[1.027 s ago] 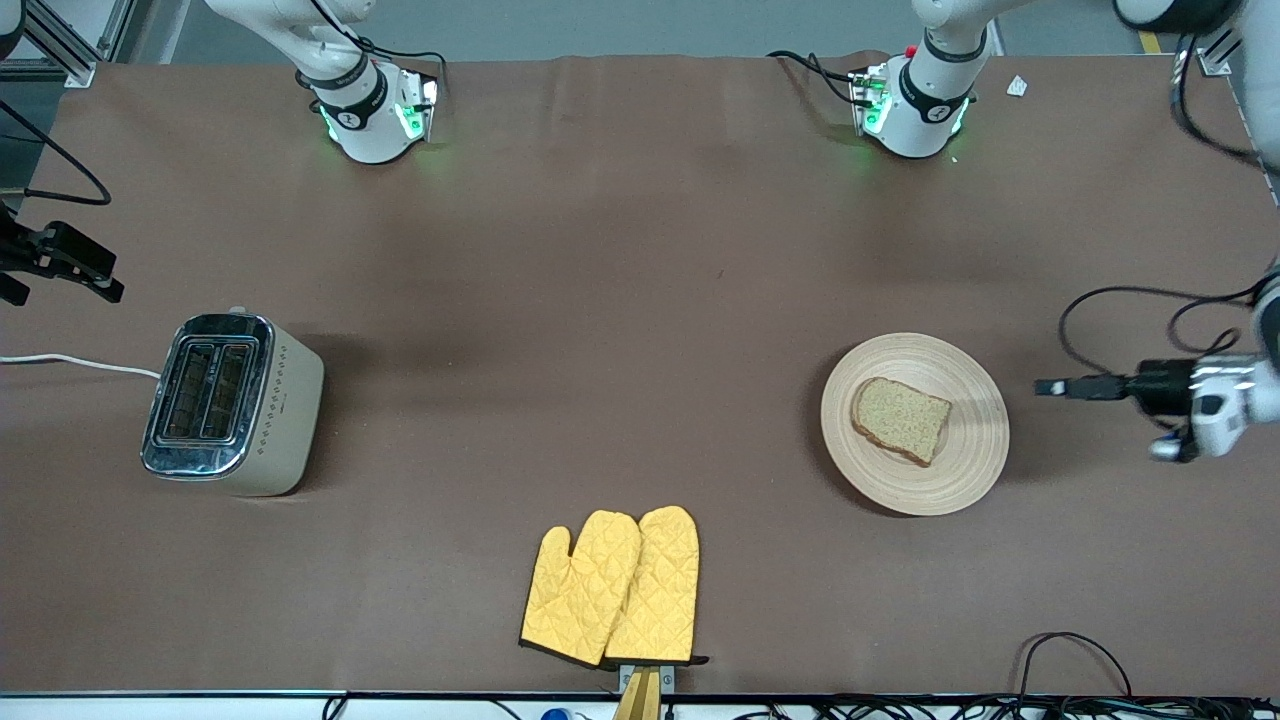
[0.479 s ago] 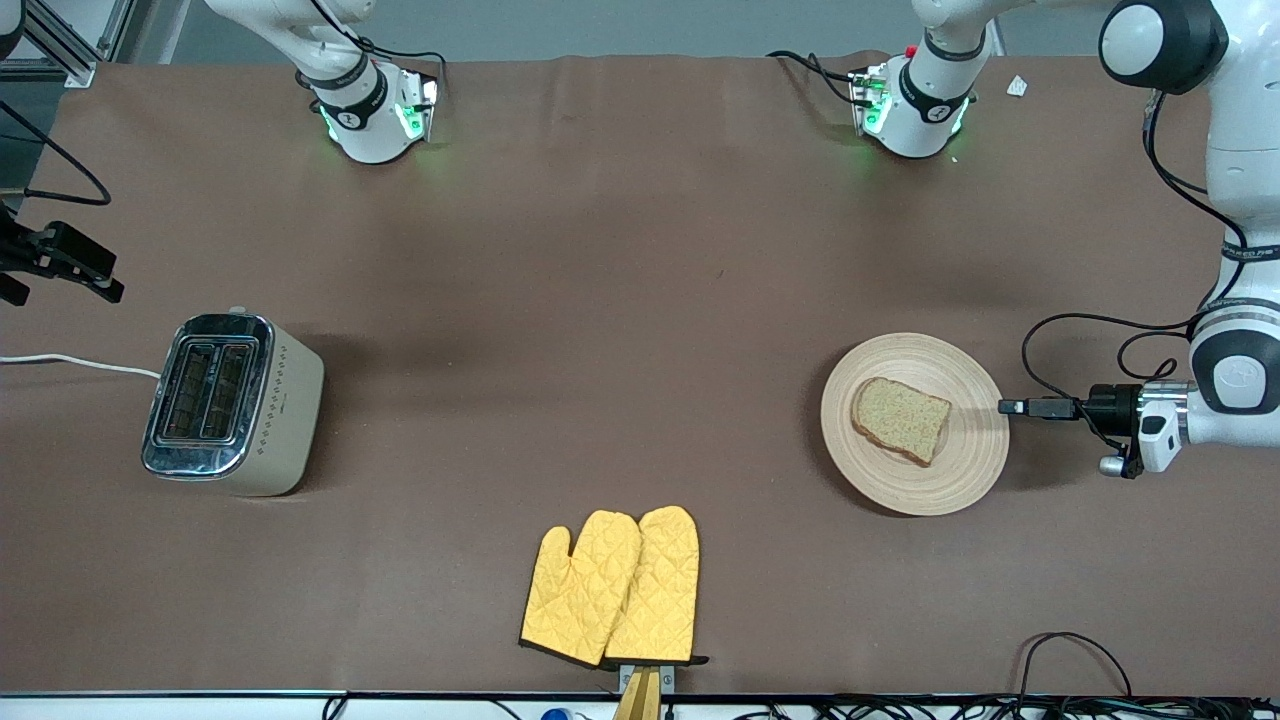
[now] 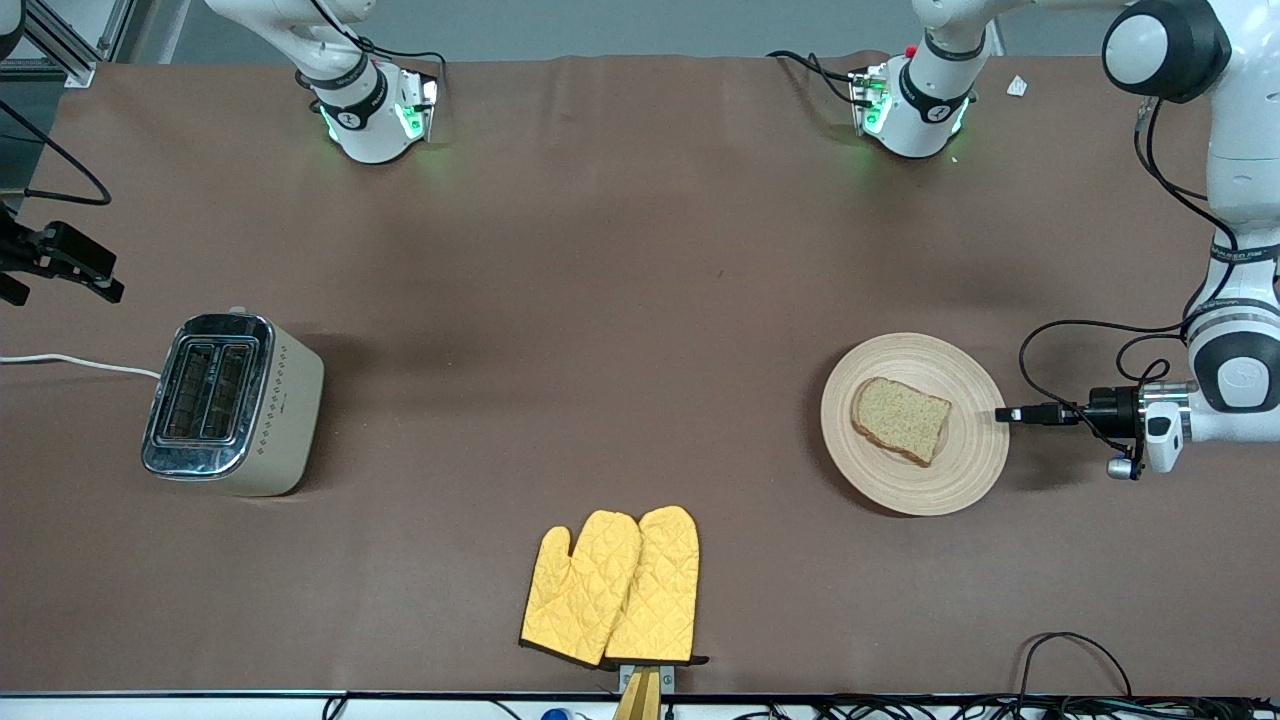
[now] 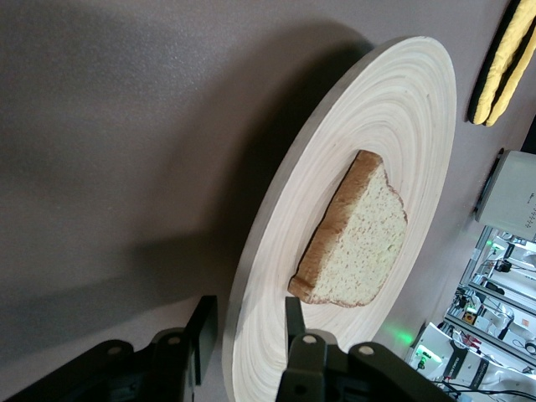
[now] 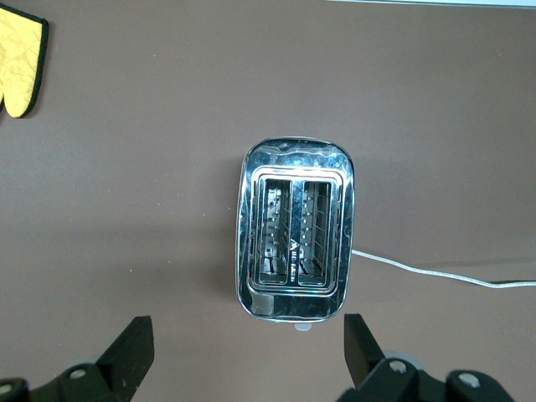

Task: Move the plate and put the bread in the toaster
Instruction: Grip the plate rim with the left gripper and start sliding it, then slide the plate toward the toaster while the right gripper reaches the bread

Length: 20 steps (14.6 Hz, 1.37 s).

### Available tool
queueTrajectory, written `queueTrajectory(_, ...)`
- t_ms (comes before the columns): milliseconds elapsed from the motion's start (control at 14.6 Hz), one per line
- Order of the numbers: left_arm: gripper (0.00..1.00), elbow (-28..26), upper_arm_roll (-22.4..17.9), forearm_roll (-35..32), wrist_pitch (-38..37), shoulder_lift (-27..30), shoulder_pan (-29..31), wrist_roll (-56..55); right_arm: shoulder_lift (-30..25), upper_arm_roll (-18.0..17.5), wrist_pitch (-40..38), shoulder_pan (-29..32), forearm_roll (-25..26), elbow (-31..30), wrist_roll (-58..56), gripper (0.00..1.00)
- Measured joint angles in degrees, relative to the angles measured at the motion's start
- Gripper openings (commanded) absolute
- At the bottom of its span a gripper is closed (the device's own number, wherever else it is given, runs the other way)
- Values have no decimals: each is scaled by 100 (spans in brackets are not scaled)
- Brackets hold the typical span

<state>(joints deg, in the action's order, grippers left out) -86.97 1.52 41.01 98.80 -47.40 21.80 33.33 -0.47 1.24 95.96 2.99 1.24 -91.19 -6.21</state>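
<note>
Plate (image 3: 915, 424) flat on brown tabletop (image 3: 600, 300), toward left arm's end. Bread (image 3: 900, 419) lying on plate, approx. centred, crust edge visible in left wrist view (image 4: 352, 243).

Left claw (image 3: 1003, 414) low, level w/ plate rim at the side toward left arm's end; fingers closing, one above and one below rim (image 4: 251, 352), straddling the edge w/o clamping. Contact w/ rim: cannot tell.

Toaster (image 3: 232, 403) upright toward right arm's end, well apart from plate; both slots empty (image 5: 296, 243). White cord (image 3: 75, 362) running off toward tabletop edge.

Right claw (image 5: 251, 352) up over toaster, fingers spread wide, holding nothing; in front view only a dark part visible at frame edge (image 3: 60, 258). Right arm waiting.

Yellow mitts (image 3: 612, 588), pair side by side, nearer to front camera than toaster and plate, approx. between them.
</note>
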Motion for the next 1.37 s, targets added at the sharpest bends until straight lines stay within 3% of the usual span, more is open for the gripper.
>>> queueTrajectory(274,1,0,-5,82,5,-20,4,187,0,0,0,0,0,0,0,100)
queueTrajectory(685,0,119,160,134,-191,42,38,550,0,-1,0,0,-1,0,-1,100)
queueTrajectory(890,0,175,875,135,-29,221,-27,341,1,-12,0,-13,-11,0,-1,100)
queueTrajectory(1164,0,155,2109,135,1040,250,-401,-618,122,-24,4,-23,-89,-6,30,100)
queueTrajectory(1370,0,125,2300,431,1941,246,-1196,-1303,430,-33,9,-69,-98,-18,689,100)
